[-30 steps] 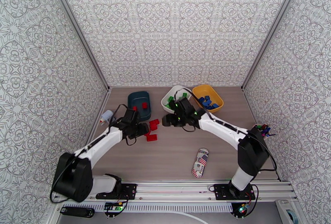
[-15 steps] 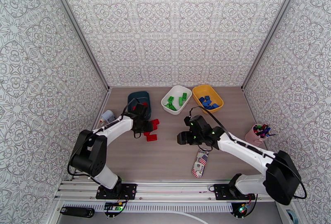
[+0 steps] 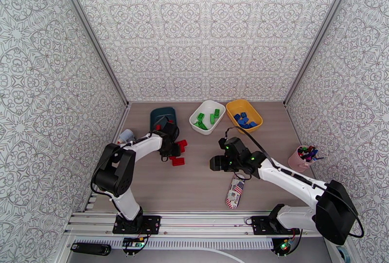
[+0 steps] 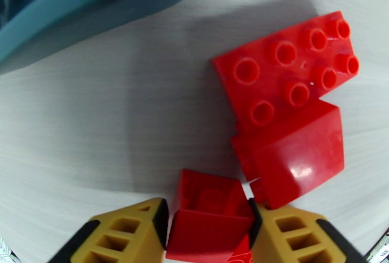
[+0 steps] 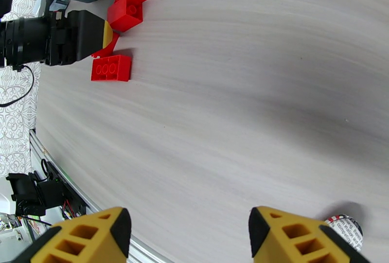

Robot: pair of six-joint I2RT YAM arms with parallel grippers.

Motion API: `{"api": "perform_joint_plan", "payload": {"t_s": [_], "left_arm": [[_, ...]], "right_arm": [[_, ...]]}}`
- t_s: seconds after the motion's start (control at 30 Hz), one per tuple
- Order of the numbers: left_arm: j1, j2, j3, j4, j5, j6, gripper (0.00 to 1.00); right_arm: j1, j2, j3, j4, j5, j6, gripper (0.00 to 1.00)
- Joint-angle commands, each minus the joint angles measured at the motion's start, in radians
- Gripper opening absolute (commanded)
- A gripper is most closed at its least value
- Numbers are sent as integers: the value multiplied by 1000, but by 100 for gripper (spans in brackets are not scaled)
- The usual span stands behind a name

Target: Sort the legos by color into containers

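Grip comes first: the left gripper [image 4: 208, 220] pinches a small red brick [image 4: 209, 208] between its yellow fingers [image 4: 131, 232], one pad flat on each side, the brick's hollow face turned up toward the wrist camera. Just beside it on the right, seemingly touching at a corner, lies a sloped red brick [image 4: 296, 157], and against that a studded red brick [image 4: 287, 69]; so the lift should go straight up, not sideways, or the neighbours will likely be dragged along. The hold looks low on the brick, so a firm squeeze before rising would be wise. The teal bin [image 4: 73, 11], where red pieces already sit, is near, just beyond the cluster; carry the brick over its wall and let go low inside, to keep it from bouncing out. One more red brick [image 3: 178, 161] waits on the table [image 3: 204, 186] nearby. The right gripper [image 5: 189, 230] hangs with jaws spread and nothing between them over bare wood, a printed can [image 5: 343, 225] by its finger. Green pieces lie in the white bin [image 3: 206, 108], blue in the yellow bin [image 3: 238, 106].
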Motion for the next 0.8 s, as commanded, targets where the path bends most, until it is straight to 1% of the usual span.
{"api": "perform_joint_plan", "payload": {"t_s": [0.0, 0.17, 0.33, 0.5, 0.63, 0.77], "left_arm": [[-7, 19, 30, -26, -16, 16, 42], [-9, -39, 21, -52, -32, 9, 34], [-9, -138, 3, -87, -38, -5, 31], [5, -258, -21, -115, -14, -22, 30], [46, -333, -21, -128, 40, -34, 30], [143, -387, -3, -111, 135, -55, 30]], "right_arm": [[-2, -18, -11, 12, 12, 18, 68], [-2, -6, -4, 24, -1, 21, 68], [-2, 41, 22, 49, -32, 27, 67], [18, 104, 59, 116, -72, 60, 67], [66, 174, 122, 161, -75, 88, 67], [118, 257, 216, 173, -77, 99, 67]]}}
